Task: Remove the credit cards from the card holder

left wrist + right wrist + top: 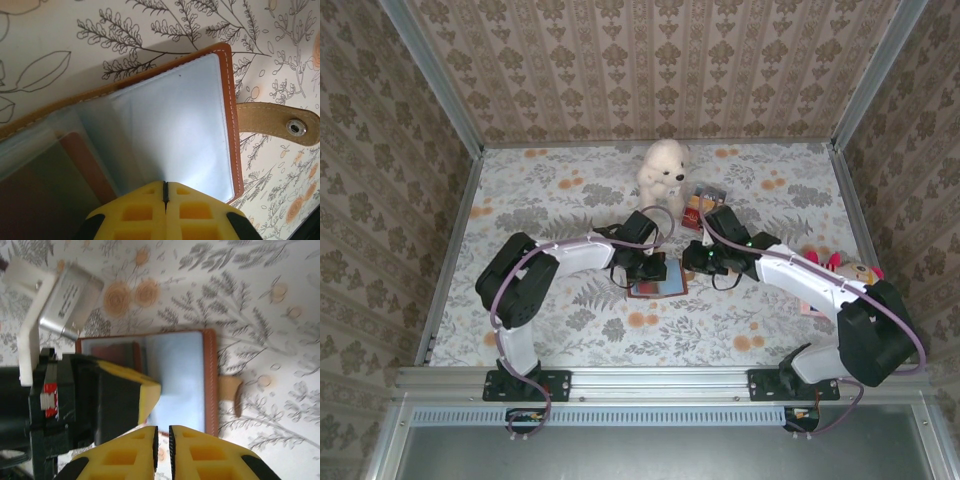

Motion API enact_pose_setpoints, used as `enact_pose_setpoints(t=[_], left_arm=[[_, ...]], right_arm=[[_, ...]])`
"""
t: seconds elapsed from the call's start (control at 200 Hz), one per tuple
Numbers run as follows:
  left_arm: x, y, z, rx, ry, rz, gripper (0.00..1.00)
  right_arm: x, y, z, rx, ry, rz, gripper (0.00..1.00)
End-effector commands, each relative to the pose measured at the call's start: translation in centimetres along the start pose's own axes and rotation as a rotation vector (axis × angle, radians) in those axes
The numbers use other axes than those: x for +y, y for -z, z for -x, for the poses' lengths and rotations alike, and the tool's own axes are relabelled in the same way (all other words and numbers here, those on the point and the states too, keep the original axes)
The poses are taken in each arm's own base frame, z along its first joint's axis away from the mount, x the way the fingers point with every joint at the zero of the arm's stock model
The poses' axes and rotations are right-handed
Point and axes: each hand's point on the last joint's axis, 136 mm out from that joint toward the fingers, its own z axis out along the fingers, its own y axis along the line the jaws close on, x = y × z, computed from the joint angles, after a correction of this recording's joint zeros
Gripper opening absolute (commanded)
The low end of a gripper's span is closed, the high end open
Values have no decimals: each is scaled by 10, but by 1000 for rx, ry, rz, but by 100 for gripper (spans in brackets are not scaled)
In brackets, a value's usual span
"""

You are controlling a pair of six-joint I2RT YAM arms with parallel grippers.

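Left gripper (165,192): yellow fingers pressed shut, tip over the middle of the card holder (175,120); whether a clear sleeve is pinched cannot be told. Right gripper (163,437): fingers a narrow slit apart above the same holder, just beside the left one; grip cannot be told. Card holder: brown leather, lying open on the floral table (570,190) under both grippers, light-blue lining up, snap strap (272,122) out to one side. Credit cards (82,160): reddish-brown (seen through clear pockets), inside the holder. White plush dog (663,170): beyond, apart.
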Motion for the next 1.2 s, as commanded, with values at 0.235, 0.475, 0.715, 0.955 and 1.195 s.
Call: enact_pose_setpoints(t=[0.235,0.475,0.715,0.955,1.195], left_arm=[[-4,53,14,-77,-70,88,10],[33,73,10,-133,40,115,13],[51,68,1,-150,140,80,13],[57,59,3,-170,226,35,14],[55,50,5,-152,234,1,18]], right_arm=[[35,-20,-23,66,22,66,9],[57,-45,-28,113,65,18,7],[52,-62,-23,127,87,-73,8],[38,-90,-30,182,73,-120,14],[25,-99,-34,195,80,-176,23]])
